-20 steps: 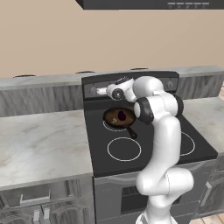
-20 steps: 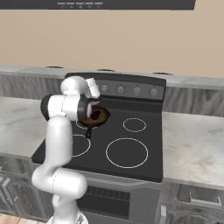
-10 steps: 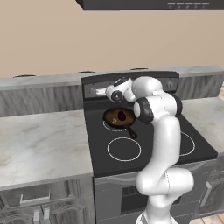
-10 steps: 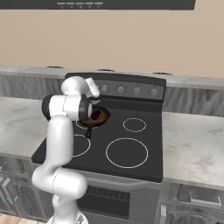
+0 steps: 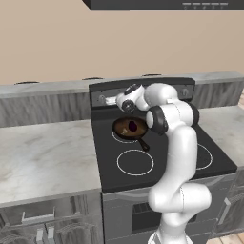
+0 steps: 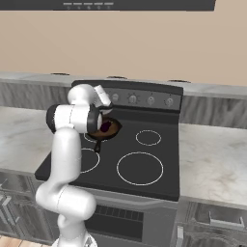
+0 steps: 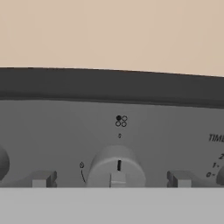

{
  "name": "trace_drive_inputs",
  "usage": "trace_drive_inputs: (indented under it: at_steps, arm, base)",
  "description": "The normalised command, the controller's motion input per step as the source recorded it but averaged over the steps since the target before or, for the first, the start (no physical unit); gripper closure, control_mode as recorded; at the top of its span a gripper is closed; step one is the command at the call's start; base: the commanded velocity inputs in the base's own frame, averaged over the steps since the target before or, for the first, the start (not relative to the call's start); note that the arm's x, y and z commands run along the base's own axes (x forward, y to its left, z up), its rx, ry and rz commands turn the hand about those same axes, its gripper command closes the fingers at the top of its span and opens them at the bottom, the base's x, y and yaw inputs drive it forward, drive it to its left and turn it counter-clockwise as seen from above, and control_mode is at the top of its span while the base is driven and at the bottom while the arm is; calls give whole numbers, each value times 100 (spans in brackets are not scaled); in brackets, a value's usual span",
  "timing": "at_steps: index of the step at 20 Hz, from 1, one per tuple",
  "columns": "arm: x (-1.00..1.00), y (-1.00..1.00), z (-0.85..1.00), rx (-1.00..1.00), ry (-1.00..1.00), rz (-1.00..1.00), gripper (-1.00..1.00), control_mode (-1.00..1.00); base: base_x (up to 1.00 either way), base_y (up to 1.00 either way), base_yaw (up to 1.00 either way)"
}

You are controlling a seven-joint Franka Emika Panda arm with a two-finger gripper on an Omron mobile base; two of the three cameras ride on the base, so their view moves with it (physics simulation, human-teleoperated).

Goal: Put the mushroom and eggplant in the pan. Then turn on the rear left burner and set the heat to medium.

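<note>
Two gripper (image 7: 109,179) tips flank stove knob (image 7: 116,168).

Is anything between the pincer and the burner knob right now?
Nothing visible. In the hand view the knob sits centred between the two fingertips, which flank it with open space on each side; only bare panel lies behind it.

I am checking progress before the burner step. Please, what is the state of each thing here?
eggplant: lying inside the pan.
pan: on the rear left burner, handle toward the front.
knob: marker line pointing straight up, fingers spread on either side, not touching it.
gripper: open, centred on the knob.
</note>
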Motion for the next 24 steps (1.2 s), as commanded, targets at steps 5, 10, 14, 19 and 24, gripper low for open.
trace_drive_inputs:
  at_steps: [5,10,14,19,24]
  arm:
    - [-7,-13,-23,3,0,0,-100,-100]
    - [0,0,-7,0,0,0,-100,-100]
    - [0,0,-11,0,0,0,-100,-100]
    - [3,0,-10,0,0,0,-100,-100]
    - [13,0,0,0,0,0,-100,-100]
  base:
    - [0,0,0]
    - [0,0,0]
    - [0,0,0]
    - [0,0,0]
    - [0,0,0]
